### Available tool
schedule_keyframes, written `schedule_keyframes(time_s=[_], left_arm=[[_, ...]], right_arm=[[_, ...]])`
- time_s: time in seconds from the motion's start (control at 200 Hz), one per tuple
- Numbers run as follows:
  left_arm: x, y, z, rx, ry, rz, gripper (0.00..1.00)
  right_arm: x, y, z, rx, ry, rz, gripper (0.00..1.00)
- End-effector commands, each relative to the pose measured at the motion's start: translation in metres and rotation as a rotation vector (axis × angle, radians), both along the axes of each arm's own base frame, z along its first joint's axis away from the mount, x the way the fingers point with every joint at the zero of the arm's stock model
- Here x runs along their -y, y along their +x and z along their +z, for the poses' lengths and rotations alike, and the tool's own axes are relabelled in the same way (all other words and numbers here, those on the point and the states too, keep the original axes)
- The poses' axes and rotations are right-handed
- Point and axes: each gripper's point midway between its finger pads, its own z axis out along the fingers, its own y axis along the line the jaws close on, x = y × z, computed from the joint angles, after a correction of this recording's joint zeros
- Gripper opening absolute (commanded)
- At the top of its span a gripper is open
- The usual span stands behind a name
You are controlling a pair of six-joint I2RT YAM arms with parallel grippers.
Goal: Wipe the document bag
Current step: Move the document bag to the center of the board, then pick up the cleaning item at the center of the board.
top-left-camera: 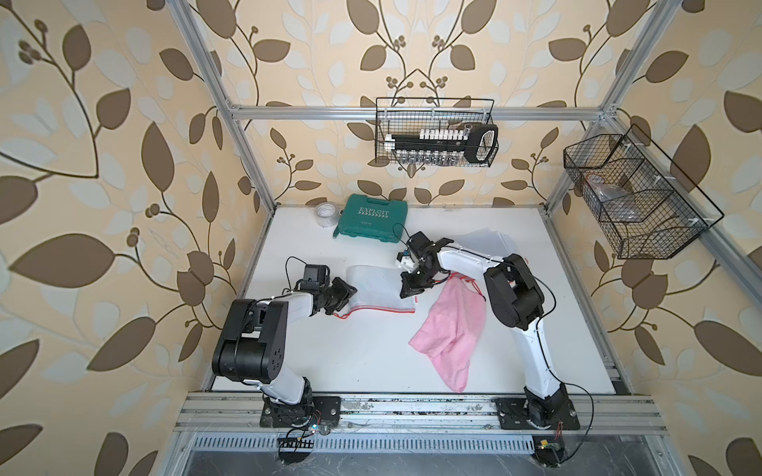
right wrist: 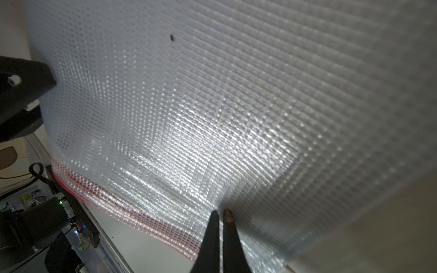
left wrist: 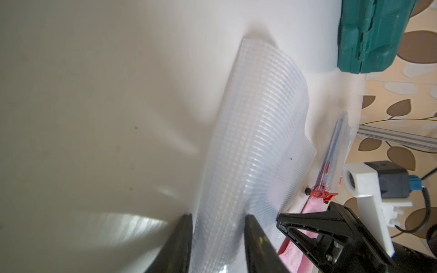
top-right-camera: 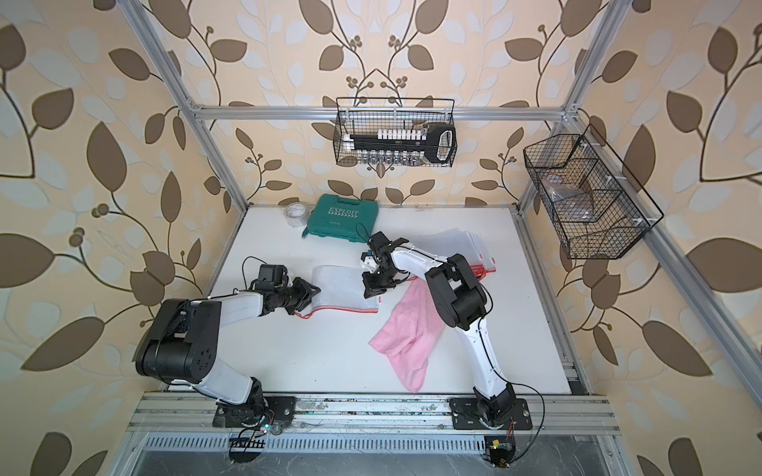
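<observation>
The document bag (top-left-camera: pixel 381 294) sits mid-table, a clear mesh pouch with its red zip along the near edge, stretched between the two arms. At its left end, the left gripper (left wrist: pixel 218 217) has its jaws partway apart, one finger on either side of the bag's left edge. Mesh fills the gap between them, and they are not pinched together. Over at the right end, the right gripper (right wrist: pixel 221 211) is squeezed tight, barely a sliver between the fingertips, nipping the mesh at the bag's right edge. The sheet bows rather than lying flat on the table (top-left-camera: pixel 350 362). Just right of that gripper the pink cloth (top-left-camera: pixel 453 329) lies crumpled and loose, running toward the near edge. At the far side stand a green case (top-left-camera: pixel 371 220) and a tape roll (top-left-camera: pixel 325 214); far right, a stack of more clear bags (top-left-camera: pixel 488 243).
</observation>
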Motion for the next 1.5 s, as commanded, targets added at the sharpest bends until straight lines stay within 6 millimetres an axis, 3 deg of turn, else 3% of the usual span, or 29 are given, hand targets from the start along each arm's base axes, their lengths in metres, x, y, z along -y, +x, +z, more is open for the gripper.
schedule_keyframes(time_s=[0.0,0.155,0.23,0.29,0.325,0.405,0.495,0.61,0.735,0.835,0.965,1.09,1.13,1.18,1.22,1.25,1.38,1.495], left_arm=[[0.003,-0.047,-0.039,-0.215,0.011,-0.013,0.27],[0.002,-0.047,-0.030,-0.206,0.016,-0.011,0.08],[0.000,-0.049,-0.022,-0.209,0.033,-0.007,0.00],[-0.004,-0.053,-0.016,-0.215,0.061,-0.012,0.00],[-0.005,-0.056,-0.012,-0.217,0.075,-0.016,0.00],[-0.010,-0.064,-0.009,-0.253,0.140,-0.031,0.00],[-0.011,-0.071,0.002,-0.264,0.195,-0.065,0.00],[-0.007,-0.080,0.005,-0.293,0.273,-0.111,0.00],[0.001,-0.086,0.003,-0.306,0.311,-0.140,0.00],[0.007,-0.089,0.000,-0.296,0.320,-0.148,0.00],[0.012,-0.090,-0.002,-0.288,0.329,-0.158,0.00],[0.018,-0.091,0.000,-0.282,0.342,-0.172,0.00],[0.019,-0.093,0.000,-0.281,0.345,-0.172,0.00],[0.020,-0.095,-0.001,-0.284,0.346,-0.173,0.00],[0.021,-0.097,-0.001,-0.286,0.344,-0.172,0.03],[0.022,-0.099,-0.001,-0.286,0.344,-0.171,0.08],[0.021,-0.107,-0.003,-0.290,0.334,-0.162,0.39],[0.018,-0.112,-0.001,-0.285,0.345,-0.157,0.48]], right_arm=[[0.041,-0.046,-0.064,-0.179,-0.224,0.012,0.00],[0.041,-0.046,-0.060,-0.168,-0.224,0.010,0.00],[0.040,-0.043,-0.049,-0.142,-0.212,0.013,0.00],[0.041,-0.040,-0.035,-0.107,-0.213,0.017,0.00],[0.041,-0.040,-0.026,-0.088,-0.212,0.023,0.09],[0.047,-0.040,-0.002,-0.041,-0.219,0.025,0.41],[0.059,-0.046,0.026,0.011,-0.246,0.032,0.67],[0.092,-0.067,0.046,0.045,-0.355,0.023,0.93],[0.138,-0.099,0.043,0.037,-0.531,0.031,0.98],[0.162,-0.121,0.028,0.002,-0.625,0.025,0.98],[0.177,-0.133,0.006,-0.015,-0.709,0.012,0.98],[0.174,-0.146,-0.016,-0.074,-0.690,-0.002,0.96],[0.170,-0.149,-0.019,-0.081,-0.657,-0.018,0.82],[0.166,-0.150,-0.017,-0.079,-0.619,-0.039,0.46],[0.163,-0.149,-0.010,-0.063,-0.592,-0.054,0.15],[0.161,-0.148,-0.003,-0.048,-0.574,-0.059,0.00],[0.156,-0.136,0.052,0.048,-0.525,-0.070,0.00],[0.145,-0.118,0.114,0.167,-0.467,-0.076,0.00]])
